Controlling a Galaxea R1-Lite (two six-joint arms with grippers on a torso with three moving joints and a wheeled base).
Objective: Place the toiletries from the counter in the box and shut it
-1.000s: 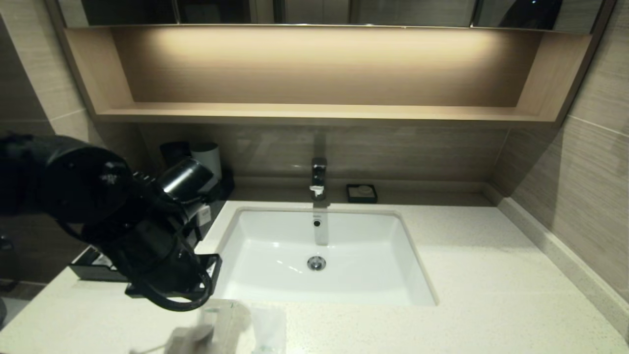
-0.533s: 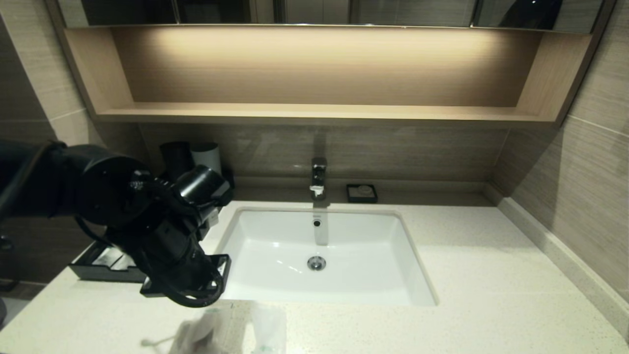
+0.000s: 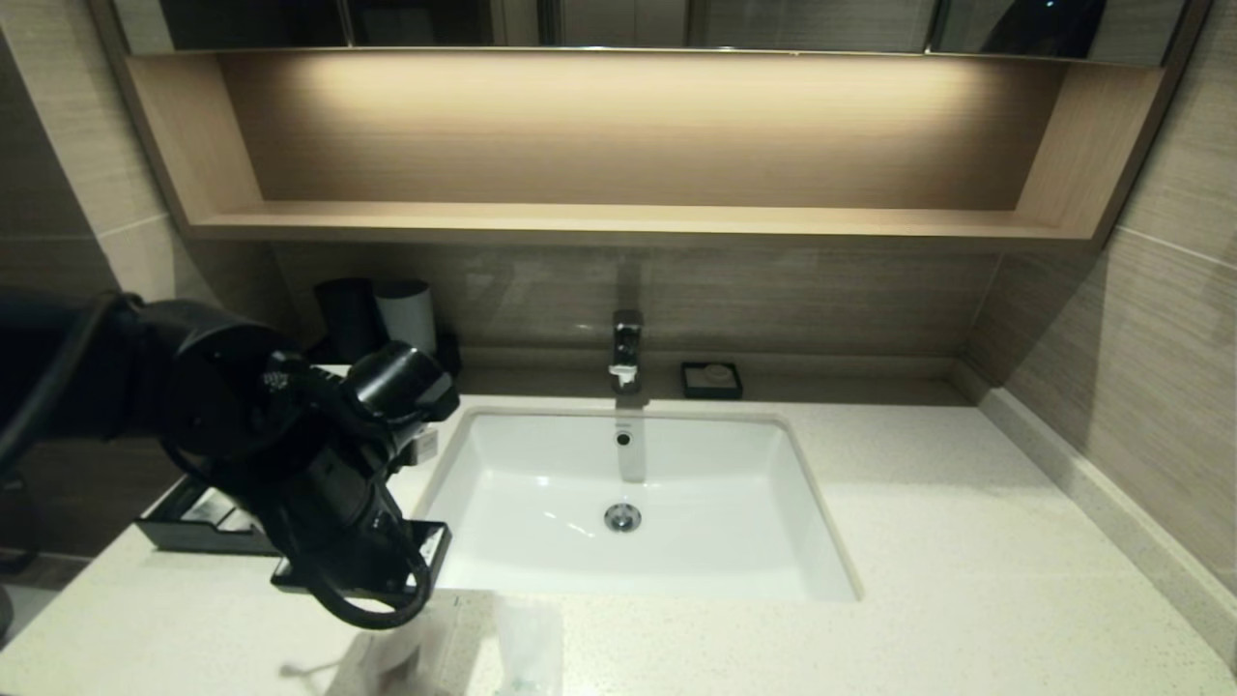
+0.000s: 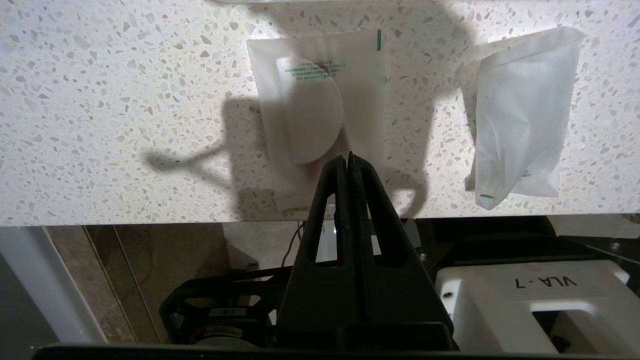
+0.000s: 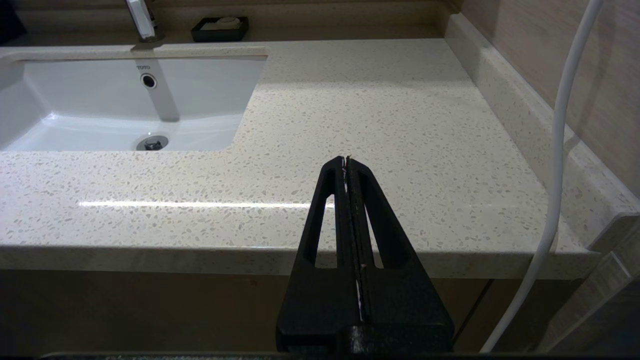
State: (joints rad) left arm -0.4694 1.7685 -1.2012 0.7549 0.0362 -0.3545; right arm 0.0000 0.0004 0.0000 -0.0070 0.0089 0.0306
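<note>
Two toiletries lie on the counter (image 3: 966, 541) near its front edge, in front of the sink's left end. One is a flat translucent sachet (image 4: 315, 110) with a round white pad inside. The other is a crumpled white sachet (image 4: 520, 125), which also shows in the head view (image 3: 527, 648). My left gripper (image 4: 348, 157) hangs shut just above the near end of the flat sachet, with nothing between its fingers. The black box (image 3: 179, 522) sits at the counter's left end, mostly hidden behind my left arm. My right gripper (image 5: 348, 160) is shut and parked before the counter's front edge on the right.
The white sink (image 3: 628, 503) with its tap (image 3: 626, 348) fills the middle of the counter. A small black soap dish (image 3: 711, 380) stands behind it. A dark cup and a pale grey cup (image 3: 406, 314) stand at the back left. A wooden shelf (image 3: 618, 222) hangs above.
My left arm has come down a little over the sachets. Its gripper stayed shut. The sachets have not moved.
</note>
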